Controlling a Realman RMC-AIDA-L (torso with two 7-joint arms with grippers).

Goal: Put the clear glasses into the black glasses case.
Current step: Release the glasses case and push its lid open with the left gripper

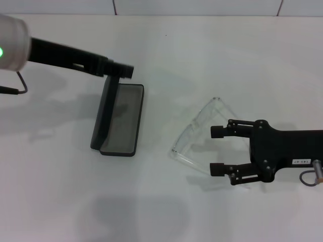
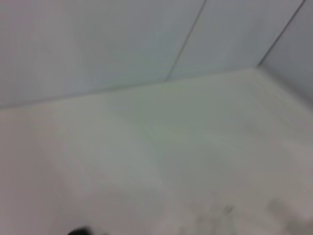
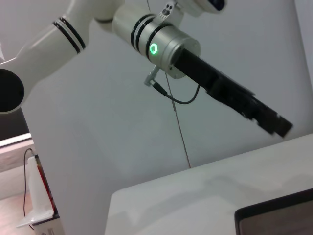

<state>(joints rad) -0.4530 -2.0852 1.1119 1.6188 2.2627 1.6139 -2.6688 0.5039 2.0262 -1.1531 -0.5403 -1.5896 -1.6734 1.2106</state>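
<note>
Step in hand — the pick-up, not yet made. The right gripper (image 1: 217, 151) lies low over the white table (image 1: 227, 50), jaws spread wide and empty. The clear glasses (image 1: 199, 132) rest on the table just ahead of the fingertips, one clear edge reaching in between the two jaws; whether a finger touches it I cannot tell.

The black glasses case (image 1: 120, 118) sits well beyond the glasses, farther out along the line the jaws point, lid raised, grey lining showing. The left gripper (image 1: 121, 69) is in the air above that lid, not touching it.

Next move, as I judge it: ease forward, close on the frame, lift, carry across. The thin plastic may slip or flex. Nothing stands between glasses and case — only the raised lid and left arm crowd the far side.
</note>
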